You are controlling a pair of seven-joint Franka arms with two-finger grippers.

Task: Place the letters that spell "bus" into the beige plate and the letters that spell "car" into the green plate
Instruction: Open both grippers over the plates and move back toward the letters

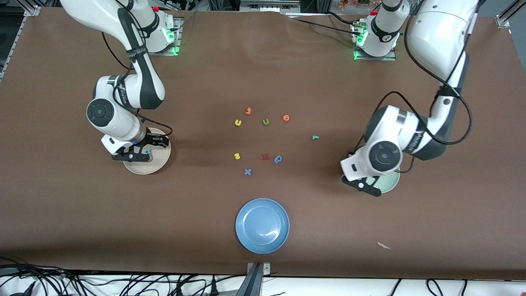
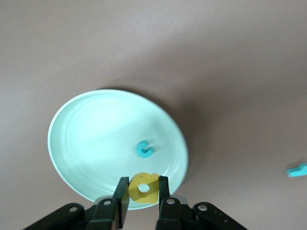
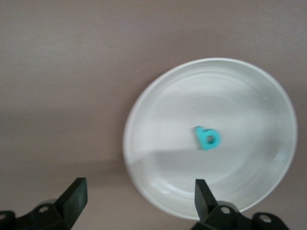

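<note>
My left gripper (image 2: 143, 184) is shut on the yellow a (image 2: 144, 189) and hangs over the rim of the green plate (image 2: 91, 143), where the teal c (image 2: 144, 149) lies. In the front view this gripper (image 1: 365, 185) covers part of the green plate (image 1: 391, 183). My right gripper (image 3: 139, 189) is open and empty over the edge of the beige plate (image 3: 163, 120), which holds the teal b (image 3: 207, 138). The front view shows the right gripper (image 1: 144, 149) over the beige plate (image 1: 159, 165). On the table lie the teal r (image 1: 315, 137), yellow u (image 1: 238, 122) and yellow s (image 1: 237, 156).
A blue plate (image 1: 262, 225) sits nearest the front camera. Other loose letters lie mid-table: an orange t (image 1: 248, 110), green u (image 1: 266, 121), orange o (image 1: 286, 118), dark red letter (image 1: 265, 156), blue letter (image 1: 278, 158) and blue x (image 1: 247, 172).
</note>
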